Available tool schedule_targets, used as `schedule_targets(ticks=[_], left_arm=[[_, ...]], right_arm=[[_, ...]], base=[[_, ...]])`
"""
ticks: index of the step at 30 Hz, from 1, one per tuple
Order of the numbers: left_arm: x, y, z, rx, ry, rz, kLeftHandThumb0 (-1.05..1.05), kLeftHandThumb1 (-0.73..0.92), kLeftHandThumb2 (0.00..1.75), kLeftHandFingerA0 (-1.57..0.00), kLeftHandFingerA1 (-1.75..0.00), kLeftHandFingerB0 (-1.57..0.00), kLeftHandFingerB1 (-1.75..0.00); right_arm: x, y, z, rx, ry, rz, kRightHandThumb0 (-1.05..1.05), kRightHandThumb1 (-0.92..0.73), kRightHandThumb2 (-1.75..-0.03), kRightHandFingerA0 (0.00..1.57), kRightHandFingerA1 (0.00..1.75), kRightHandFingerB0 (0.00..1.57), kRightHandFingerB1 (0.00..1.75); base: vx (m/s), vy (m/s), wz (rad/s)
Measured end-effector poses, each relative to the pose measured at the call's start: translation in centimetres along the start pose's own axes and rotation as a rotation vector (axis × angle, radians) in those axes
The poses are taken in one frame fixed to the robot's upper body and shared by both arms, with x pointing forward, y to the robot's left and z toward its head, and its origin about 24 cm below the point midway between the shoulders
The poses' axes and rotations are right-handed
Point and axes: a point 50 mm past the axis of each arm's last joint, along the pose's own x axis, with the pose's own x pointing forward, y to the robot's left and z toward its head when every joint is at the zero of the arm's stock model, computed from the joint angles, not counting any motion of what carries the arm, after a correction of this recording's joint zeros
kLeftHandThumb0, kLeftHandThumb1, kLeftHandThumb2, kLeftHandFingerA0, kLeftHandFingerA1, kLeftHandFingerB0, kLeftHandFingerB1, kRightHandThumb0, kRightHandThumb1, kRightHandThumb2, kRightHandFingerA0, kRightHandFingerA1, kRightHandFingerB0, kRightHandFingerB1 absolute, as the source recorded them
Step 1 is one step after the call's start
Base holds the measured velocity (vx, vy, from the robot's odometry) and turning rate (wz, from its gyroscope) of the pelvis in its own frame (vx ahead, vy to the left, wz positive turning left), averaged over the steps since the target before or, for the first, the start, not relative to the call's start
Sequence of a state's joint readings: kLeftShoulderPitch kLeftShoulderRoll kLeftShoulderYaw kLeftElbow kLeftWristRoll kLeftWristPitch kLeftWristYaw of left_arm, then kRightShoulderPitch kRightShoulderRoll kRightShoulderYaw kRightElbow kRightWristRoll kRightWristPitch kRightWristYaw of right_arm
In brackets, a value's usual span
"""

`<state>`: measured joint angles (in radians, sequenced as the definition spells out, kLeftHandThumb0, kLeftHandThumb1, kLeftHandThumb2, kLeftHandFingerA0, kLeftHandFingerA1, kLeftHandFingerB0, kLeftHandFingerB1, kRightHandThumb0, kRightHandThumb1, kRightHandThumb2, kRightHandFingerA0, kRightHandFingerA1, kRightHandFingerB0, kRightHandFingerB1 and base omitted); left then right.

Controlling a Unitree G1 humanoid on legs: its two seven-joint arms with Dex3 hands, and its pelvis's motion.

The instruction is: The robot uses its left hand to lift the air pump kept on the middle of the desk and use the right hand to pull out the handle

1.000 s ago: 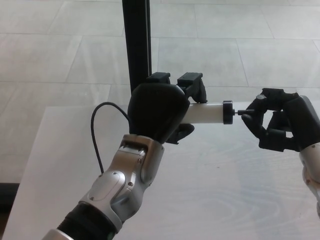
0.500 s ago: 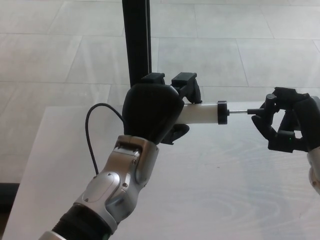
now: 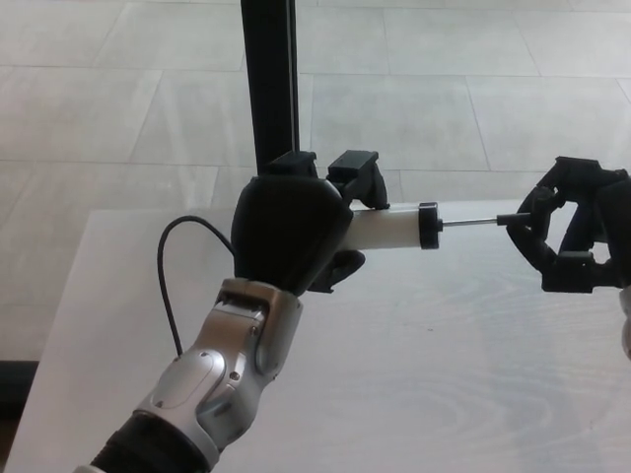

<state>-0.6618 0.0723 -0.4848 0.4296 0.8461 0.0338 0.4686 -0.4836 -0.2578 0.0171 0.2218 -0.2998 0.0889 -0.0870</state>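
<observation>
Above the middle of the worktop (image 3: 444, 394), clear of its surface, the air pump (image 3: 385, 229) is held level, its white barrel lying roughly sideways across the head view. The left hand (image 3: 291, 232) is wrapped around the barrel's near end, fingers closed over it; this grip appears meant to anchor the body so that a pull along its axis meets resistance. A black collar caps the free end of the barrel, and from it a thin metal rod (image 3: 468, 223) runs out toward the right. The rod's exposed length indicates the handle is partly drawn. The handle (image 3: 508, 219) at the rod's tip is pinched between the fingers of the right hand (image 3: 572, 236), which is closed on it and set in line with the barrel, suited to a straight pull. A black hose (image 3: 168, 281) loops from behind the left hand down over the worktop. A black post (image 3: 270, 84) stands behind the pump, apart from the action. Judgement: lift done, extraction under way; further travel may remain.
</observation>
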Motion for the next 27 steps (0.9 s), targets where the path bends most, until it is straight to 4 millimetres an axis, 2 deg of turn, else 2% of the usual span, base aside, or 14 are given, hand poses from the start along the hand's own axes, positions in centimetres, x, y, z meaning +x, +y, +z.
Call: schedule_targets(ticks=[1, 5, 6, 7, 8, 10, 15, 19, 23, 24, 25, 26, 27], left_arm=[[-0.1, 0.0, -0.1, -0.001, 0.003, -0.001, -0.12, 0.57, 0.96, -0.78, -1.75, -0.70, -1.54], [-0.5, -0.1, -0.7, -0.008, 0.010, 0.000, -0.13, 0.58, 0.97, -0.79, -1.75, -0.70, -1.56], [-0.6, -0.2, -0.8, -0.011, 0.013, -0.002, -0.13, 0.57, 0.99, -0.78, -1.75, -0.70, -1.57], [-0.7, -0.2, -0.9, -0.012, 0.015, -0.004, -0.13, 0.57, 0.99, -0.78, -1.75, -0.70, -1.57], [-0.8, -0.2, -1.1, -0.012, 0.017, -0.005, -0.12, 0.55, 1.00, -0.81, -1.75, -0.72, -1.57], [-0.9, -0.2, -1.4, -0.007, 0.018, -0.004, -0.13, 0.56, 1.00, -0.80, -1.75, -0.70, -1.57], [-1.4, -0.2, -2.0, 0.004, 0.025, -0.014, -0.13, 0.56, 0.98, -0.80, -1.75, -0.67, -1.56], [-1.5, -0.3, -2.0, 0.002, 0.023, -0.016, -0.13, 0.52, 1.05, -0.80, -1.75, -0.69, -1.57], [-1.7, -0.3, -2.0, 0.000, 0.023, -0.018, -0.12, 0.51, 1.05, -0.82, -1.75, -0.69, -1.58], [-1.7, -0.3, -2.0, 0.000, 0.023, -0.018, -0.12, 0.52, 1.06, -0.81, -1.75, -0.69, -1.58], [-1.7, -0.3, -2.0, 0.000, 0.024, -0.019, -0.12, 0.53, 1.03, -0.82, -1.75, -0.68, -1.58], [-1.7, -0.4, -2.0, -0.001, 0.024, -0.019, -0.13, 0.54, 1.03, -0.82, -1.75, -0.67, -1.59], [-1.8, -0.4, -2.0, -0.002, 0.024, -0.019, -0.13, 0.54, 1.03, -0.82, -1.75, -0.67, -1.59]], right_arm=[[0.0, -0.3, -0.1, -0.005, 0.003, -0.004, -0.11, -0.48, -1.03, 0.93, 1.64, 0.87, 1.41], [0.1, -1.3, -0.4, -0.027, 0.013, -0.022, -0.10, -0.50, -0.95, 0.90, 1.64, 0.86, 1.40], [0.1, -1.6, -0.5, -0.029, 0.015, -0.026, -0.11, -0.51, -1.00, 1.02, 1.59, 0.84, 1.32], [0.1, -1.8, -0.5, -0.033, 0.017, -0.029, -0.11, -0.51, -1.00, 1.02, 1.59, 0.84, 1.32], [0.1, -2.0, -0.6, -0.036, 0.019, -0.032, -0.10, -0.48, -0.99, 0.90, 1.63, 0.86, 1.39], [0.1, -2.3, -0.7, -0.036, 0.023, -0.039, -0.10, -0.49, -0.96, 0.91, 1.64, 0.86, 1.40], [0.1, -2.6, -1.0, -0.039, 0.030, -0.040, -0.10, -0.45, -1.05, 0.92, 1.58, 0.87, 1.37], [0.0, -2.6, -1.1, -0.035, 0.029, -0.036, -0.13, -0.49, -0.94, 0.94, 1.61, 0.87, 1.40], [0.0, -2.6, -1.2, -0.034, 0.029, -0.033, -0.12, -0.49, -0.96, 0.94, 1.59, 0.88, 1.37], [-0.1, -2.6, -1.2, -0.033, 0.028, -0.032, -0.11, -0.50, -0.97, 0.97, 1.55, 0.90, 1.34], [-0.1, -2.6, -1.2, -0.031, 0.028, -0.031, -0.11, -0.49, -1.02, 0.97, 1.48, 0.92, 1.24], [-0.1, -2.6, -1.2, -0.027, 0.027, -0.031, -0.10, -0.49, -1.00, 0.99, 1.41, 0.96, 1.10], [-0.1, -2.6, -1.2, -0.021, 0.027, -0.031, -0.10, -0.49, -1.00, 0.99, 1.41, 0.96, 1.10]], base=[[0.00, 0.000, 0.00], [0.00, 0.000, 0.00], [0.00, 0.000, 0.00], [0.00, 0.000, 0.00], [0.00, 0.000, 0.00], [0.00, 0.000, 0.00], [0.00, 0.000, 0.00], [0.00, 0.000, 0.00], [0.00, 0.000, 0.00], [0.00, 0.000, 0.00], [0.00, 0.000, 0.00], [0.00, 0.000, 0.00], [0.00, 0.000, 0.00]])
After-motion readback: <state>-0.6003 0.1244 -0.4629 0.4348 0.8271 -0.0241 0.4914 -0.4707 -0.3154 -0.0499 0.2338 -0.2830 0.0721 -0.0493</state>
